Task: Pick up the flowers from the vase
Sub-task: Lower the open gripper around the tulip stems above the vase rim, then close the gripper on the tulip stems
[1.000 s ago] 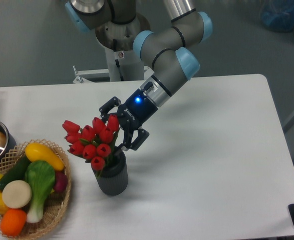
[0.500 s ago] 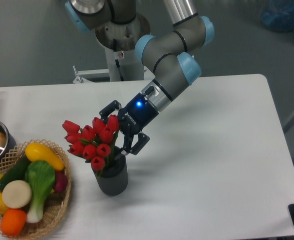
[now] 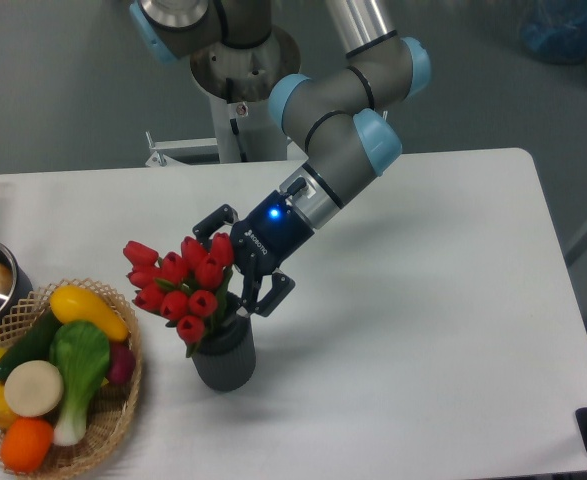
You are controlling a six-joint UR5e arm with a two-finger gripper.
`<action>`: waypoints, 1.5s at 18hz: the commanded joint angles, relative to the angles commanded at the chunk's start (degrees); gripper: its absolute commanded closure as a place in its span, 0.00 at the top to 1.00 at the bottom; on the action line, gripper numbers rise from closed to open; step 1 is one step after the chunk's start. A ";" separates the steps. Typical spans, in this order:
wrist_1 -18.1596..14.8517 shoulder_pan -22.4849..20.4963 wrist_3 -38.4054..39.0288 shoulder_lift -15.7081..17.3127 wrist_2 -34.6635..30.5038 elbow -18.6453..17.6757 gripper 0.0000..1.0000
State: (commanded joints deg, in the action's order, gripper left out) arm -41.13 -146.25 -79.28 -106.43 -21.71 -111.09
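1. Your table (image 3: 423,330) was cut off at the lower and left edges.
2. Your gripper (image 3: 235,262) sat at the flowers' (image 3: 178,285) right side, 1 finger behind the buds, 1 in front; jaws spread, but whether they pinched the stems you could not tell.
3. The flowers stood in the vase (image 3: 224,362); their stems were hidden.
4. The basket (image 3: 113,425) was partly cropped.
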 joint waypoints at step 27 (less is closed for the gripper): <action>0.00 -2.90 3.85 1.40 5.01 3.59 0.24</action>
State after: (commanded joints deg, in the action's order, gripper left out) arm -41.13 -149.15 -75.43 -105.04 -16.70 -107.50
